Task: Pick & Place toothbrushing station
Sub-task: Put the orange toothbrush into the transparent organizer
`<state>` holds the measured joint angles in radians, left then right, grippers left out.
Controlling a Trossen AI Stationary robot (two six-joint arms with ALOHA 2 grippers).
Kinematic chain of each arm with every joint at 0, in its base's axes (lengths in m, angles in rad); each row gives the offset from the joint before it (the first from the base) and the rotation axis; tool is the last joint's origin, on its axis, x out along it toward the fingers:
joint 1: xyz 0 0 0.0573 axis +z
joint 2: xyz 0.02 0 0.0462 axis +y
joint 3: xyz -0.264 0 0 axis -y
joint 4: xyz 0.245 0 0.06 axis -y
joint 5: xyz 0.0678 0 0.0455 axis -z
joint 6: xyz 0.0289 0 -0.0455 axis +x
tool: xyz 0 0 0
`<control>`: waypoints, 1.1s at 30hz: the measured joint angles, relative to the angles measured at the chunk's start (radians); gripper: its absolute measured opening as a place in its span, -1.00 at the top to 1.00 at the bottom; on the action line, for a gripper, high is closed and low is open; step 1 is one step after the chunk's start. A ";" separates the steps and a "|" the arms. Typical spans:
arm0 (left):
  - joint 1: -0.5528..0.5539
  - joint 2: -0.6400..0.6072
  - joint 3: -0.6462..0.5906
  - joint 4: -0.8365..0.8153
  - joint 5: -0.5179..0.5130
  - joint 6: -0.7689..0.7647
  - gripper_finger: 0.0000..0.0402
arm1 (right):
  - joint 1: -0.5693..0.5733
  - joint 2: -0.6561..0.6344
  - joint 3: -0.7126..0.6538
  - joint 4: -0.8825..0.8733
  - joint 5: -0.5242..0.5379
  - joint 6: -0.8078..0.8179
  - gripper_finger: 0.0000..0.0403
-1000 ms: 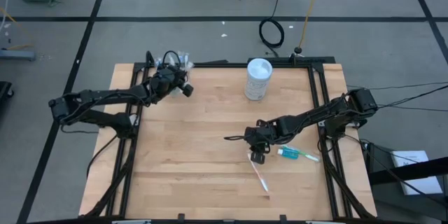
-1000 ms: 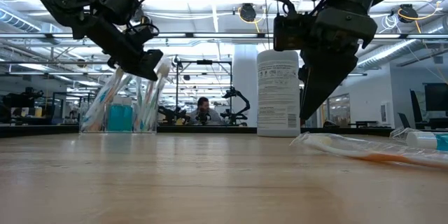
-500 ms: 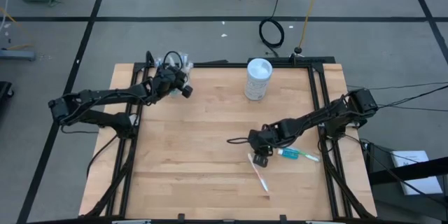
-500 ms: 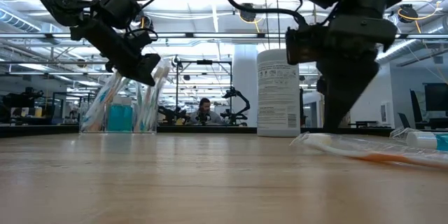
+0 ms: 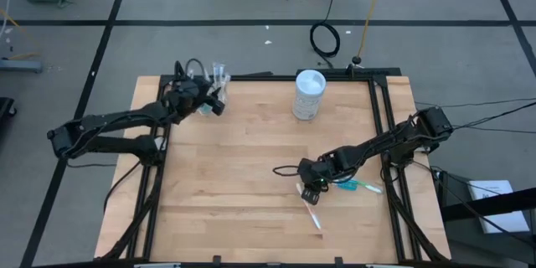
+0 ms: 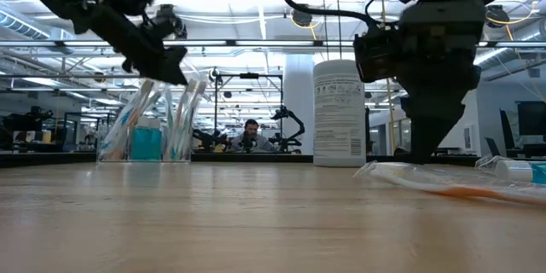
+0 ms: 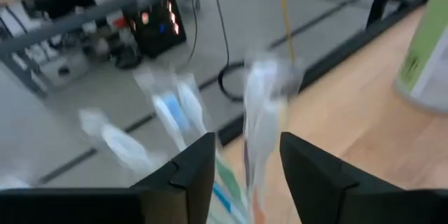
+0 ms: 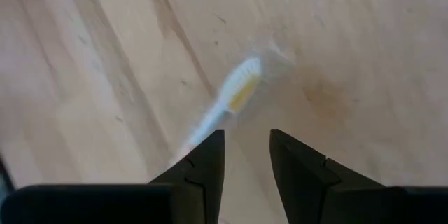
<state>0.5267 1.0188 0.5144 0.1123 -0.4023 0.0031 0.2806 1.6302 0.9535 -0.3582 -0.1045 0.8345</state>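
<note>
The wooden surface (image 5: 234, 176) is seen from above with two dark arms reaching over it. A tall white cylindrical container (image 5: 309, 94) with a printed label is stood upright near the far edge, lid on, its contents hidden. A small clear cup (image 6: 145, 144) is placed at the far left corner; several wrapped toothbrushes (image 6: 186, 119) are stood leaning in it, their exact count not to be told, and a blue toothpaste tube (image 6: 147, 143) is seen among them. The left claw (image 5: 214, 103) is held just above and beside that cup, its fingers (image 7: 189, 175) spread apart with a wrapped toothbrush between them; in the left wrist view the wrapped brush heads are seen just beyond the fingertips. Three items are left lying flat on the right half of the surface: one wrapped toothbrush with an orange accent (image 5: 311, 210) and, just to its right, one blue and white toothpaste tube (image 5: 358, 186) and one green and white toothbrush. The right claw (image 5: 310, 193) is lowered over the far end of the lying toothbrush with the orange accent, its fingers (image 8: 206, 161) parted to either side of the brush head (image 8: 238, 94), which is seen just ahead of them in the right wrist view and is not grasped. A person (image 6: 249, 135) is seen far off in the room behind the surface.
</note>
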 joint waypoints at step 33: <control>-0.258 -0.221 0.001 0.055 0.026 0.051 0.22 | 0.069 0.155 -0.001 0.309 0.119 0.024 0.96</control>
<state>0.2690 0.7982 0.5152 0.1676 -0.3765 0.0540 0.3493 1.7851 0.9530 -0.0493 0.0142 0.8580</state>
